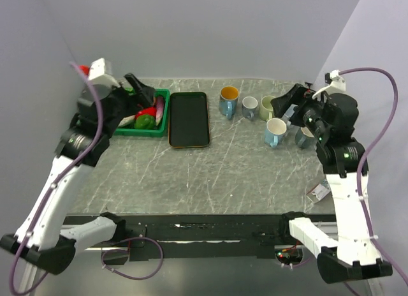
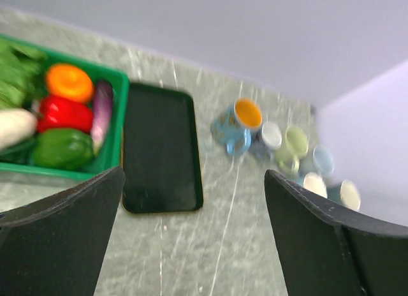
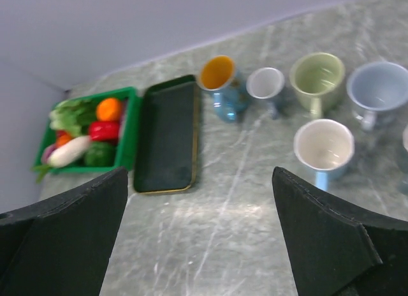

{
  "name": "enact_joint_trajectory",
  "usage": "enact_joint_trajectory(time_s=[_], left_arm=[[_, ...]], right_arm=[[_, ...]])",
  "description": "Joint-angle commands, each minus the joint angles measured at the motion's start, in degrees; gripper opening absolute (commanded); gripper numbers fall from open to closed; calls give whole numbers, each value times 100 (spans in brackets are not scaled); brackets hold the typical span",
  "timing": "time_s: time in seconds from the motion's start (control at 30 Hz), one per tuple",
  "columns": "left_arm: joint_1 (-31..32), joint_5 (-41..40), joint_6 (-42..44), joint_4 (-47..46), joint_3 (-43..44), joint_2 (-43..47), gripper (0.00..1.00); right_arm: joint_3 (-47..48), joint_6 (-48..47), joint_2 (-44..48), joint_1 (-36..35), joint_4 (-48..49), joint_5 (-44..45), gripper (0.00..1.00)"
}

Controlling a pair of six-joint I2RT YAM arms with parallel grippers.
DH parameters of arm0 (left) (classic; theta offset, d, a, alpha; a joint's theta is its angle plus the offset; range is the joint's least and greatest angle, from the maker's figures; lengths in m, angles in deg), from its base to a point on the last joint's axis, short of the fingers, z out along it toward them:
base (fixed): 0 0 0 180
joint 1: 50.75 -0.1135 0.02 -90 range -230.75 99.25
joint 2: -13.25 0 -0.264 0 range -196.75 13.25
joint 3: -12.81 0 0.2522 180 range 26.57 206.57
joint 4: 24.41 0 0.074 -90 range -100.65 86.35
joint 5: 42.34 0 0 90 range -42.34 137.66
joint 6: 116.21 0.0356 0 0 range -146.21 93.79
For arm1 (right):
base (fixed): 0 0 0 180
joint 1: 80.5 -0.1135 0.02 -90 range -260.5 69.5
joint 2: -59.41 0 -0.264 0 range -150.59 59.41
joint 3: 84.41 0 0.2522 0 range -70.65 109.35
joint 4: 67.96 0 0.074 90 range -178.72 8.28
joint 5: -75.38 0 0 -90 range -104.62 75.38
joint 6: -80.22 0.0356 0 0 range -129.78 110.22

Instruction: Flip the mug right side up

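Several mugs stand at the back right of the table, all with their openings up: a blue mug with an orange inside [image 1: 229, 99] [image 3: 218, 76], a small white one [image 1: 249, 107] [image 3: 266, 83], a green one [image 1: 268, 107] [image 3: 317, 76], a cream-lined blue one [image 1: 275, 131] [image 3: 324, 146] and a light blue one [image 3: 378, 87]. No upside-down mug shows. My right gripper [image 1: 288, 101] [image 3: 199, 171] is open and empty, raised above the mugs. My left gripper [image 1: 141, 92] [image 2: 194, 173] is open and empty, raised over the green basket.
A green basket [image 1: 162, 111] [image 2: 120, 117] of vegetables sits at the back left. A black tray [image 1: 189, 119] [image 2: 160, 149] lies beside it. A small packet [image 1: 317, 191] lies near the right arm. Walls close in at the back and sides.
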Motion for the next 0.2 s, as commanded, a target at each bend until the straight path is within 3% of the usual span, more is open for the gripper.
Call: enact_joint_trajectory(time_s=[0.0, 0.17], left_arm=[[-26, -821, -14, -104, -28, 474, 96], [-26, -1006, -15, -525, -388, 1037, 96]], right_arm=[[369, -33, 163, 28, 33, -602, 100], [783, -94, 14, 36, -389, -540, 100]])
